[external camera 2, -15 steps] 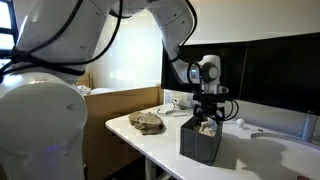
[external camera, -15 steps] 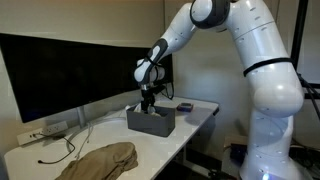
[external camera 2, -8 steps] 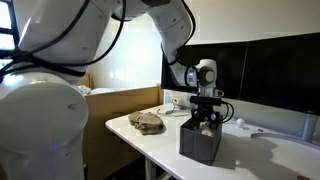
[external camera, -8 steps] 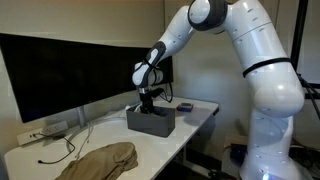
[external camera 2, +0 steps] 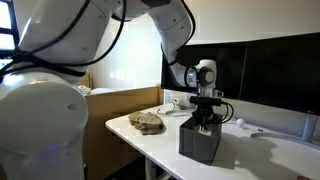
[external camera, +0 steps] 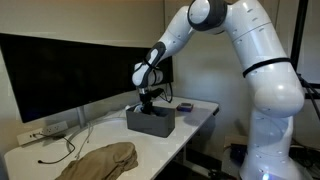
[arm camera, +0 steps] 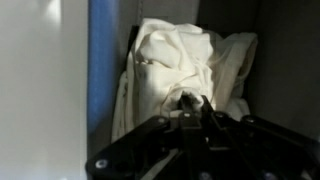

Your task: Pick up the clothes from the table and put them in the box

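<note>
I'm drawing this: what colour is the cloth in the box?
The cloth is creamy white, clearest in the wrist view.

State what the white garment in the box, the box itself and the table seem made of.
White garment: soft woven cloth, matte, going by its crumpled folds.
Box: dark grey, matte, straight walls; probably plastic or stiff fabric.
Table: smooth white top, likely laminate.

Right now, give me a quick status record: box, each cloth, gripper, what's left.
box: upright on table
white cloth: bunched inside box
tan cloth: lying on table, apart from box
gripper: at box mouth above white cloth, fingers look shut; cannot tell if fabric is pinched
left to do: tan cloth into box
</note>
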### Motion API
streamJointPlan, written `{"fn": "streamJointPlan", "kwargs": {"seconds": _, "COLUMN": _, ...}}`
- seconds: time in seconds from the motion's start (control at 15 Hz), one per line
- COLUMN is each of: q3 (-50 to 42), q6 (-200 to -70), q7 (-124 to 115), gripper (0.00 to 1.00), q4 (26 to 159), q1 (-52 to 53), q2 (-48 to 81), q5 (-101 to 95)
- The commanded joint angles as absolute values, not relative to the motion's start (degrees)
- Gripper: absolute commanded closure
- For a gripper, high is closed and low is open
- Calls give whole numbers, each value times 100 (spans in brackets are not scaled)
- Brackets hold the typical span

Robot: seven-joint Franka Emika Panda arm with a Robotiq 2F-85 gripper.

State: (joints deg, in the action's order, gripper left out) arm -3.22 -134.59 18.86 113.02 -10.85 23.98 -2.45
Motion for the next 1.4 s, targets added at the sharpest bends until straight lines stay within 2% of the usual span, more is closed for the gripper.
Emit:
{"fn": "streamJointPlan", "kwargs": {"seconds": 0.0, "q3": -297, "q6": -13384, "q7": 2076, "gripper": 93, "q4": 11359, "q1": -1136, "q2": 2349, "q5": -222}}
{"fn": "streamJointPlan", "kwargs": {"seconds": 0.2, "q3": -305, "q6": -13384, "q7": 2143, "gripper": 90, "q4": 11425, "q1": -1190, "q2": 2252, "q5": -195}}
{"fn": "streamJointPlan", "kwargs": {"seconds": 0.73, "q3": -284, "q6": -12751, "q7": 2426, "gripper": 90, "q4": 11387, "q1": -1235, "q2": 1338, "q5": -46}}
{"fn": "streamJointPlan", "kwargs": {"seconds": 1.07, "q3": -273, "q6": -11975, "q7": 2371, "gripper": 90, "q4": 11101, "q1": -986, "q2": 622, "q5": 43}}
{"fn": "streamJointPlan", "kwargs": {"seconds": 1.33, "q3": -301, "q6": -11865, "q7": 2078, "gripper": 93, "q4": 10966, "q1": -729, "q2": 379, "q5": -233}}
